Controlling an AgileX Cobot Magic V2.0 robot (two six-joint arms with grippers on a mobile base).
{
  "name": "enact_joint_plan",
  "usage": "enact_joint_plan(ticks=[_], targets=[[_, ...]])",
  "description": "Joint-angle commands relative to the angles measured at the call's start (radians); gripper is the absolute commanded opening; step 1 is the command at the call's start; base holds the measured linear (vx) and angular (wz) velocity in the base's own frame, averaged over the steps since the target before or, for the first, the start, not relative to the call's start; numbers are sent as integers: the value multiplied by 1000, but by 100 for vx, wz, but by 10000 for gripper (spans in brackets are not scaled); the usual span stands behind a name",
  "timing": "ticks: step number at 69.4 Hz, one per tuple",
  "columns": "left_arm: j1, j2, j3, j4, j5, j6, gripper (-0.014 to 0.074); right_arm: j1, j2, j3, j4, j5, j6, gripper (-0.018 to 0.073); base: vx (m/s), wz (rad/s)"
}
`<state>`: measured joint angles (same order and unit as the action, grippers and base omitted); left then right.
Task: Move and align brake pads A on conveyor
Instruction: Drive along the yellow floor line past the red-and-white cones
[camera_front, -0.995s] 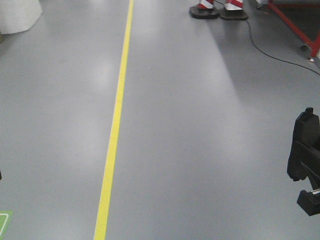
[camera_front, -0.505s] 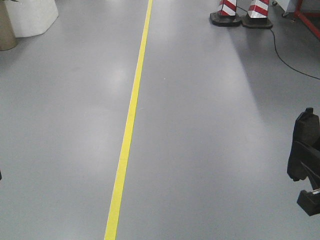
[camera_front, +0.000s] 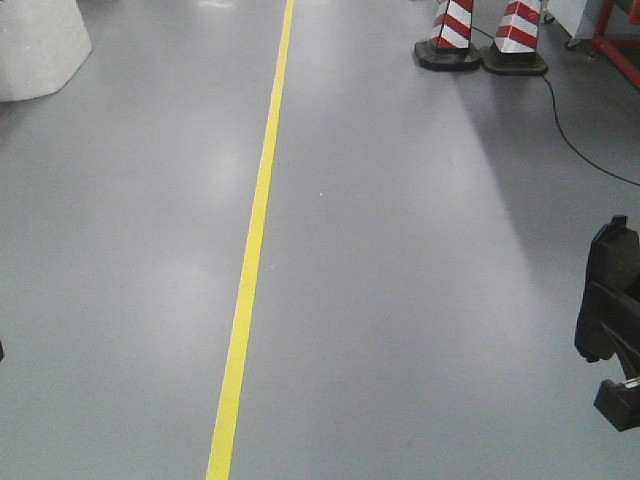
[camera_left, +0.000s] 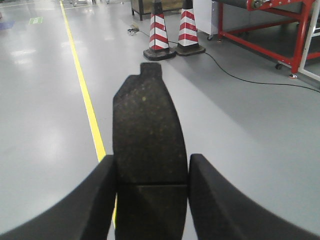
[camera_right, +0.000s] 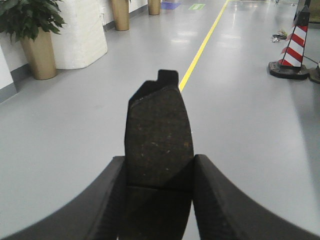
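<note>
Grey factory floor (camera_front: 400, 300) in the front-facing view, with a yellow line (camera_front: 250, 270) running up it, two red-and-white cones (camera_front: 482, 30) at the top right, a black cable (camera_front: 580, 140) trailing from them, and a white block (camera_front: 35, 45) at the top left. At the right edge, the dark outline of a brake pad and gripper (camera_front: 608, 330), too clipped to read the grip from here. No conveyor anywhere in this view.

Left wrist view: same grey floor, yellow line to the left, cones ahead, a red frame (camera_left: 260, 35) at the upper right, possibly a conveyor stand, though no belt can be made out. Left gripper (camera_left: 151, 195) closed against a brake pad (camera_left: 148, 135), fingers (camera_left: 97, 200) pressing both long edges, pad standing upright with its tab at the top and the centre groove showing between the fingers.

Right wrist view: floor again, potted plants (camera_right: 30, 30) and a white block to the left, yellow line ahead, one cone at the right edge. Right gripper (camera_right: 159, 200) likewise clamped on a second brake pad (camera_right: 159, 130), fingers (camera_right: 107, 200) snug on either side, pad upright, friction face toward the camera.

Judged from all this: two pads picked up and in transit, one per arm. Nothing set down or aligned on the belt as far as shown. Whereabouts of the other pads not visible. Left to do: reach the conveyor, place both, square them up.
</note>
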<state>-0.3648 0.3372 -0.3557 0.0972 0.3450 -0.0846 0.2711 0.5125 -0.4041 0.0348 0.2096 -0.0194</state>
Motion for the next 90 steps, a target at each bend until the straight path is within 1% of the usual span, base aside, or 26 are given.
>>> enact_joint_plan(ticks=[1, 59, 90], targets=[[-4, 7, -28, 0, -97, -3, 42, -1, 0, -33, -3, -103, -5, 8, 59, -4], [-4, 7, -28, 0, -97, -3, 42, -1, 0, -33, -3, -103, -5, 8, 66, 3], [-4, 7, -28, 0, -97, -3, 42, -1, 0, -33, -3, -103, -5, 8, 70, -5]])
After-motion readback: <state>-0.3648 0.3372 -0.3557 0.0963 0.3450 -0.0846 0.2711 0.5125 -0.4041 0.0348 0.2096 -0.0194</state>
